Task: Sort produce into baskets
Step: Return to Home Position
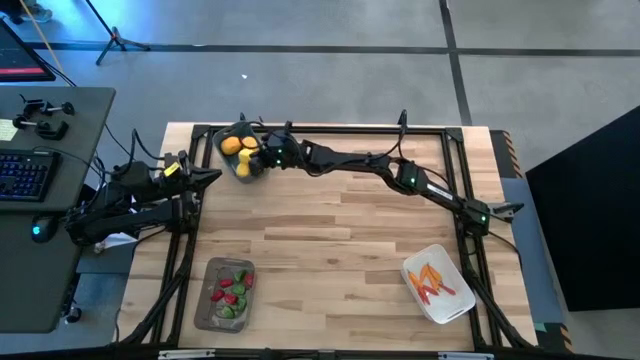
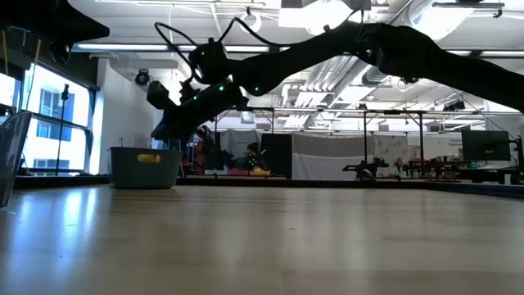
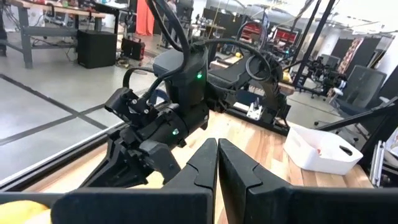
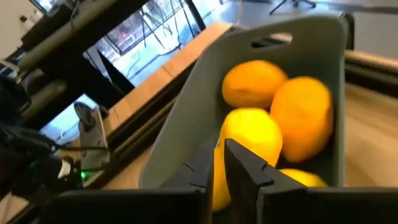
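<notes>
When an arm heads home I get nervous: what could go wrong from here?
1. The right gripper sits just over the blue-grey tub, fingers shut right above a lemon. Pulling back without lifting might catch the wall and shift the tub.
2. The left gripper, shut, waits at the table's left edge near that tub, so a wide sweep could brush it.

High view straight down, low view level across the table (image 1: 330,230), wrist views close; far-left blue-grey tub (image 2: 131,172) in three views

Keyboard (image 1: 22,172) on desk (image 1: 78,140) beside table (image 1: 340,230).
</notes>
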